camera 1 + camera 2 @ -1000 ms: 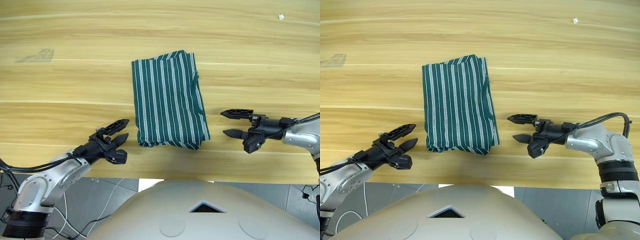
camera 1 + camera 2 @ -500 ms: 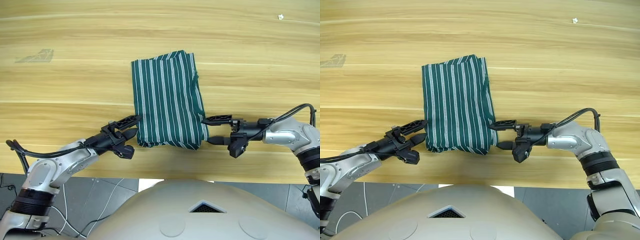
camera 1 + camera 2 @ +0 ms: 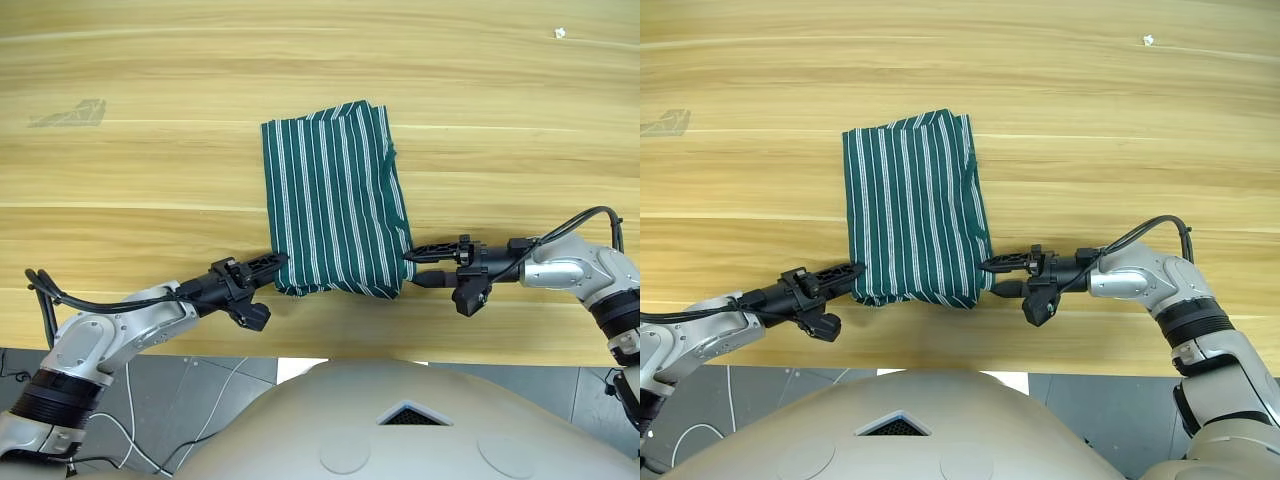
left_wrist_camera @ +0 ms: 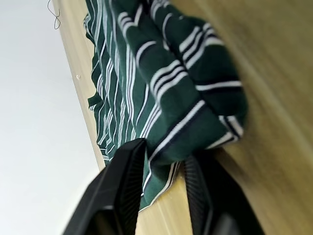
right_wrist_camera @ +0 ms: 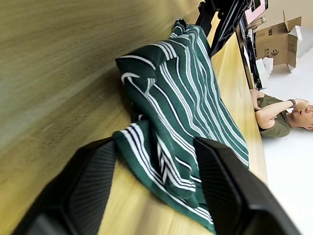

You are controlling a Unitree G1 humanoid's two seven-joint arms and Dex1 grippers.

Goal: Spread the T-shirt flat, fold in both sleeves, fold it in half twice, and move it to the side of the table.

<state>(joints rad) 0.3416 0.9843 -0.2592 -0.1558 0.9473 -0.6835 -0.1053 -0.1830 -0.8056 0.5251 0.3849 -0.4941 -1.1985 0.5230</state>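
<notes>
Left eye view: one striped T-shirt (image 3: 335, 200), folded into a thick rectangle, lies mid-table (image 3: 130, 200), toward the near edge. One left gripper (image 3: 274, 266) has its fingers closing on the near left corner. One right gripper (image 3: 413, 266) straddles the near right corner, fingers apart. Light, limp cloth likely sags and unfolds, so grip all layers at both corners.

Two black fingers (image 5: 93, 191) apart — a corner of the striped T-shirt (image 5: 186, 98) between them.
</notes>
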